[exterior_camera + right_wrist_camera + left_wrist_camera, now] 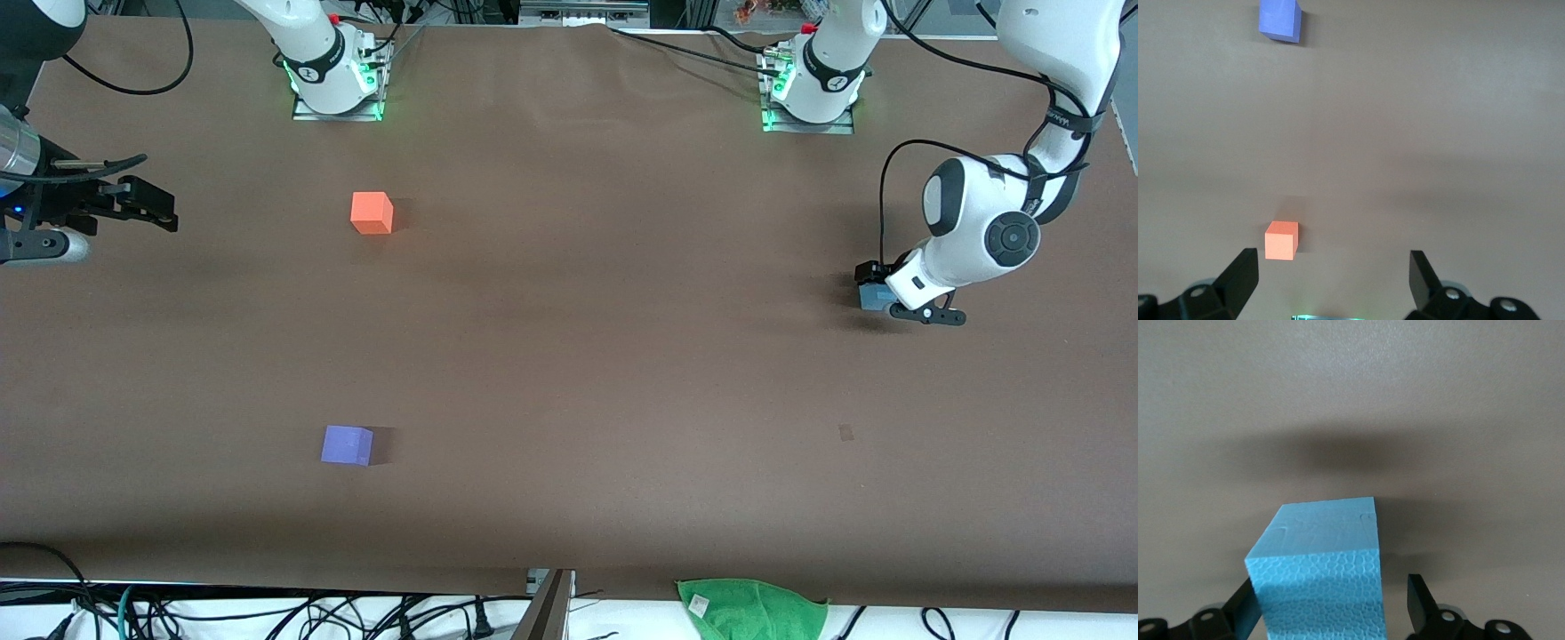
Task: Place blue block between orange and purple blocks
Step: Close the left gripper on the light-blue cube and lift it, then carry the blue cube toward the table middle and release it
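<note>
The left tool (pixel 1331 610) sat down around the blue block (pixel 1319 577) on the tabletop (pixel 569 356), not yet squeezing. The right tool (pixel 1331 280) waited open. A loose pinch could drop the block.

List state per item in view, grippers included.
Light sky-blue foam cube: on the table, between the left gripper's fingers, gap on one side.
Left gripper: down at the cube, open around it.
Right gripper: open, empty, waiting.
Bright orange cube: resting, untouched.
Violet-purple cube: resting, untouched.
Green cloth: crumpled at the table's edge.
</note>
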You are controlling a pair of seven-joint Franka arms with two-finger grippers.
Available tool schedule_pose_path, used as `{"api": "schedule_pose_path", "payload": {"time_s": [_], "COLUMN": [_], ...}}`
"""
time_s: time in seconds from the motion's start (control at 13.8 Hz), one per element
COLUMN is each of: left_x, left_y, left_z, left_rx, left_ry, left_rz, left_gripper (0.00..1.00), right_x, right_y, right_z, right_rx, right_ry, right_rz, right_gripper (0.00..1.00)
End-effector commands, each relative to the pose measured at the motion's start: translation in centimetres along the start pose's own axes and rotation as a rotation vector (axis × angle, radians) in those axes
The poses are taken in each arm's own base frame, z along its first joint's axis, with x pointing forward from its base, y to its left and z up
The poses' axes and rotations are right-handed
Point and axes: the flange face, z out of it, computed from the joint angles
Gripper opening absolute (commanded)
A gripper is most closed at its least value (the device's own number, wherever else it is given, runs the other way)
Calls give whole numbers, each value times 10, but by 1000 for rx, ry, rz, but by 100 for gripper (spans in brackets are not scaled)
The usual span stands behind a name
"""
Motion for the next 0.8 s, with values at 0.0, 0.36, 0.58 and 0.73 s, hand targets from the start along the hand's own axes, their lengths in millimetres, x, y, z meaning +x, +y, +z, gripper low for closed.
{"api": "schedule_pose_path", "payload": {"time_s": [0.0,0.36,0.58,0.73], "left_x": [4,14,40,56], "left_y": [-4,-10,2,28], "left_z": [-1,-42,-109,-153], "left_rx": [9,28,21,21], "left_ry": [10,46,-28,-56], "left_rz": [33,25,45,85], "left_gripper": [44,30,30,29], "right_x": [-1,0,1,1], "right_y": [4,7,7,6], "right_z": [-1,1,3,2], "right_rx": [14,14,14,13], "right_ry": [9,8,3,6], "right_rz": [-8,-3,-3,-6], "right_gripper": [100,100,100,100]}}
